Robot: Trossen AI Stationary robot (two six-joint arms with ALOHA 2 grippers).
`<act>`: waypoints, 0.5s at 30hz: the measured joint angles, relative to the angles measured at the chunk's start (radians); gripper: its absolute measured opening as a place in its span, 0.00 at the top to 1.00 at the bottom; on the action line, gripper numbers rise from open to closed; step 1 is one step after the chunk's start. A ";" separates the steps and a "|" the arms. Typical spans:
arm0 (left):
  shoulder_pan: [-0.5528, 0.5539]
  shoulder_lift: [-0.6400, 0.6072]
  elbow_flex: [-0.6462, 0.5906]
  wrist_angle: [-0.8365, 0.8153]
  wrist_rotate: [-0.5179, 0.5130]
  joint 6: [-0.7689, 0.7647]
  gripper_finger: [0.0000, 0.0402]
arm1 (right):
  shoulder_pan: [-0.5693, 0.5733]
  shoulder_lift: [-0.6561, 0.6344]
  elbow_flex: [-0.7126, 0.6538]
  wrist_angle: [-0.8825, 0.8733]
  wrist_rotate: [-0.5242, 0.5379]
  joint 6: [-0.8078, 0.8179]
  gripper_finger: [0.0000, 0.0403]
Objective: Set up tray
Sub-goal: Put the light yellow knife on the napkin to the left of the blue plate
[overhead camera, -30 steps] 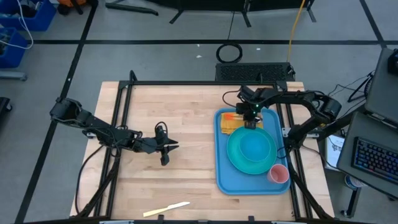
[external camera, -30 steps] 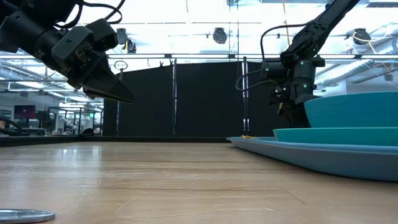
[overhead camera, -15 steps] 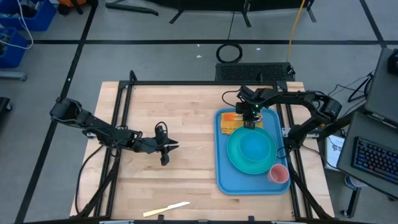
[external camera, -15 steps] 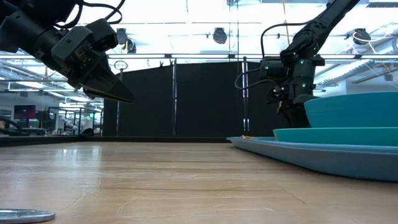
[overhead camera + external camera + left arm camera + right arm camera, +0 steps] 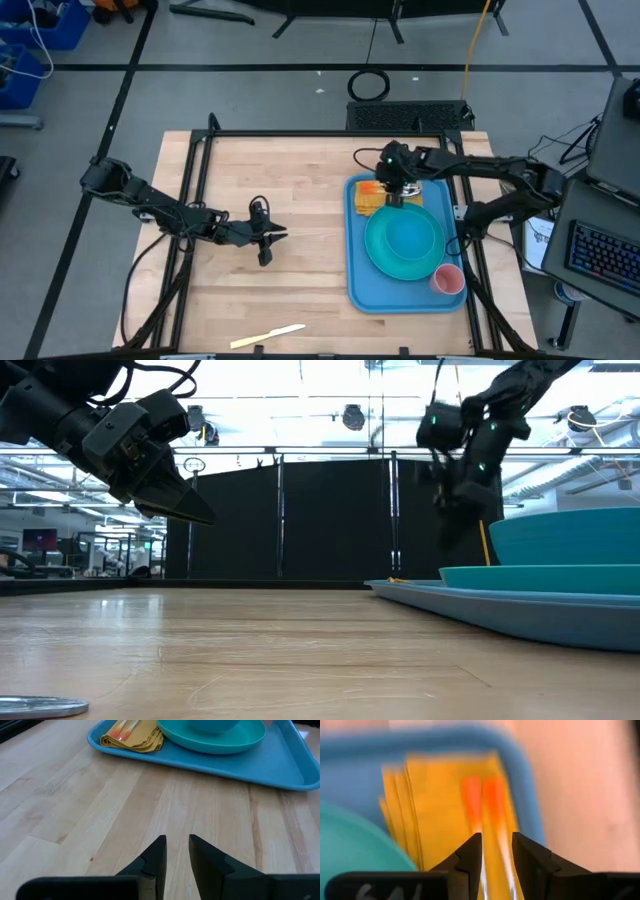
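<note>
The bright-blue tray point(image 5: 358, 285) lies on the table's right half. On it are a turquoise plate point(image 5: 405, 262) with a bowl, a pink cup point(image 5: 447, 280) and, at its far left corner, a folded yellow napkin point(image 5: 440, 805) with two orange utensil handles point(image 5: 482, 795) lying on top. My right gripper point(image 5: 393, 195) hangs open just above the napkin point(image 5: 370, 203), fingers pointing steeply down, nothing between them point(image 5: 497, 842). My left gripper point(image 5: 268, 240) hovers over the table's middle, slightly open and empty point(image 5: 177, 840), pointing toward the tray point(image 5: 280, 770).
A pale yellow knife point(image 5: 268, 336) lies near the table's front edge, left of the tray. Bare wood stretches between my left gripper and the tray. A black frame rail point(image 5: 300, 133) runs along the table's far edge.
My right gripper has risen from the napkin on the tray's far left corner and shifted a little toward the table's left, tipping as it went. The napkin and utensils stay on the tray.
</note>
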 joint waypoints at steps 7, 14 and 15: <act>0.000 0.000 0.000 0.000 0.001 0.000 0.79 | 0.062 -0.085 0.000 0.336 0.000 0.231 0.79; 0.000 0.000 0.000 0.003 0.002 0.000 0.79 | 0.131 -0.112 0.000 0.678 -0.001 0.358 0.81; 0.000 0.000 0.000 0.004 0.002 0.000 0.79 | 0.148 -0.110 0.000 0.726 -0.011 0.381 0.82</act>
